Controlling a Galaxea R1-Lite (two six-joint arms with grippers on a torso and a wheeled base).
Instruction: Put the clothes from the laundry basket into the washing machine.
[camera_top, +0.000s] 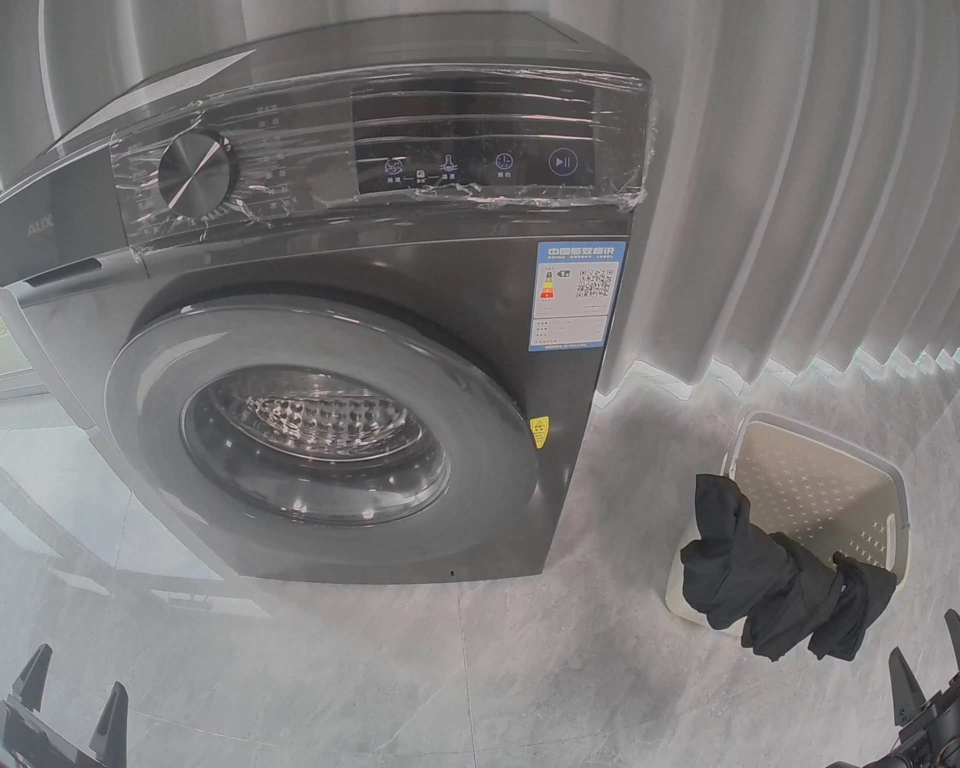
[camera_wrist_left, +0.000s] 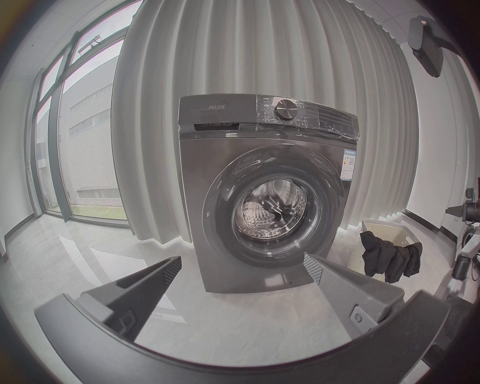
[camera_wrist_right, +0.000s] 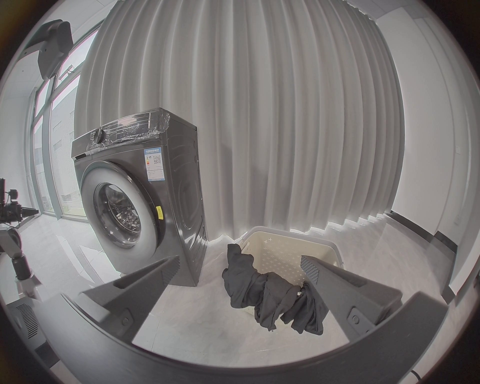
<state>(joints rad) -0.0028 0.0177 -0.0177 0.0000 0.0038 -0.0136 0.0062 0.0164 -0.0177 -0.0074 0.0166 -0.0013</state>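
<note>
Left end effector (camera_top: 72, 690) and right end effector (camera_top: 925, 650), both spread wide and holding nothing, well above the floor (camera_top: 500, 680). Beyond the right one, dark clothes (camera_top: 770, 585) hang over the near rim of the basket (camera_top: 800, 425), whose inside otherwise looks bare. Farther off, to the left, stands the washer (camera_top: 400, 260); its door (camera_top: 320, 440) appears shut and the drum behind the glass seems unloaded. Curtain (camera_top: 800, 200) behind. Judged progress: nothing loaded yet. Opening the door, grasping the clothes and putting them in are all left to do
</note>
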